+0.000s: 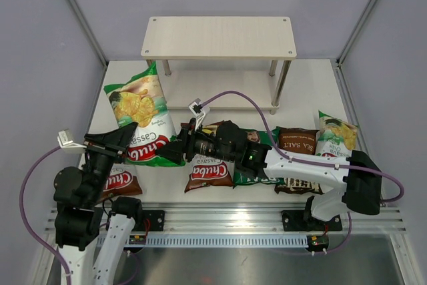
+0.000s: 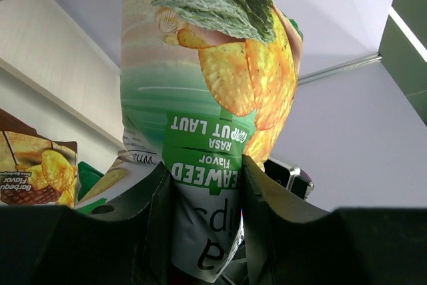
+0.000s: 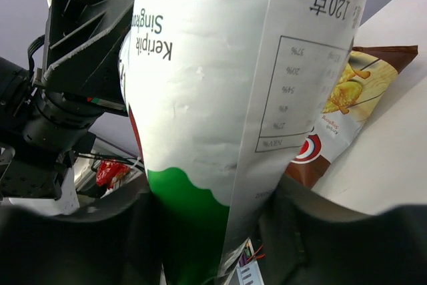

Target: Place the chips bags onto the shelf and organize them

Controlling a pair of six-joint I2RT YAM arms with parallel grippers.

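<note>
A light-green Chuba bag [image 1: 141,108] is held up off the table at the left, in front of the shelf [image 1: 219,37]. My left gripper [image 1: 128,133] is shut on its lower end; in the left wrist view [image 2: 207,173] the bag [image 2: 207,85] rises between the fingers. My right gripper [image 1: 171,153] is closing on the same bag's lower right edge; in the right wrist view [image 3: 210,198] the bag's white back [image 3: 213,85] fills the space between the fingers. The shelf's two wood boards carry no bags.
On the table lie a brown Chuba bag [image 1: 208,173], another brown Chuba bag [image 1: 119,183] under my left arm, a dark-green bag [image 1: 248,165] under my right arm, the dark-brown sea salt bag [image 1: 297,143] and a second light-green bag [image 1: 335,134]. Grey walls enclose the table.
</note>
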